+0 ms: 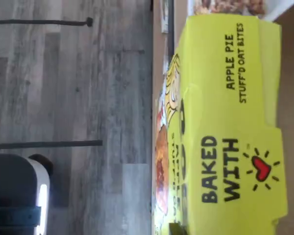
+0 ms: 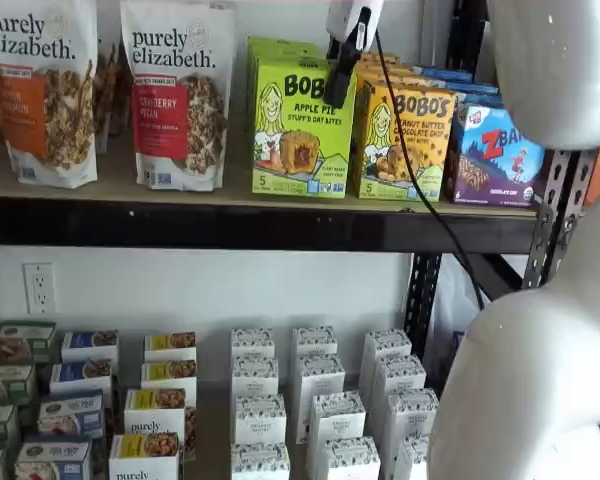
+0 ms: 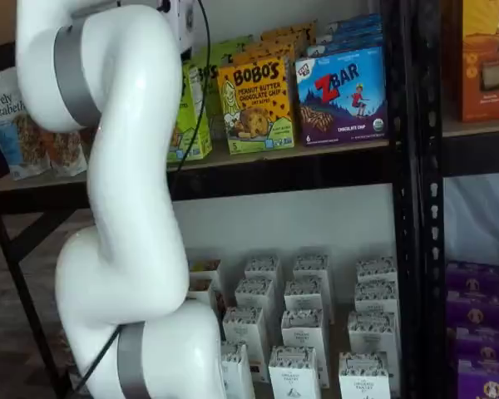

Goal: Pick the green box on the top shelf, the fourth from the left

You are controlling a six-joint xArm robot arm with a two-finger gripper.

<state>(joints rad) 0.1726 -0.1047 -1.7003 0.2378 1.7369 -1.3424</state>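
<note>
Wrist view is turned on its side: I see the green box (image 1: pixel 225 127) filling much of its right half, lime-yellow top panel reading "APPLE PIE STUFF'D OAT BITES" and "BAKED WITH" beside a red heart, grey wood floor (image 1: pixel 73 98) behind.

One shelf view has the green box (image 2: pixel 302 130) upright on the top shelf (image 2: pixel 260 222), front face showing BOBO'S, a blonde cartoon girl and a filled oat bite. Its front edge sits just back from the shelf's black beam. More green boxes stand behind it.

A granola bag (image 2: pixel 178 95) stands near on one side with a small gap. The yellow box (image 2: pixel 404 140) sits just beside it on the other side, almost touching. A blue box (image 2: pixel 500 150) follows that.

My pincer (image 2: pixel 342 62) hangs from the upper edge of a shelf view, black fingers over the green box's top corner near the yellow box. It shows side-on, so I cannot tell if it is spread or pressed together. Cable (image 2: pixel 420 170) trails down past the yellow box. White arm (image 3: pixel 125 199) covers most of the green box (image 3: pixel 191 125) in a shelf view.
</note>
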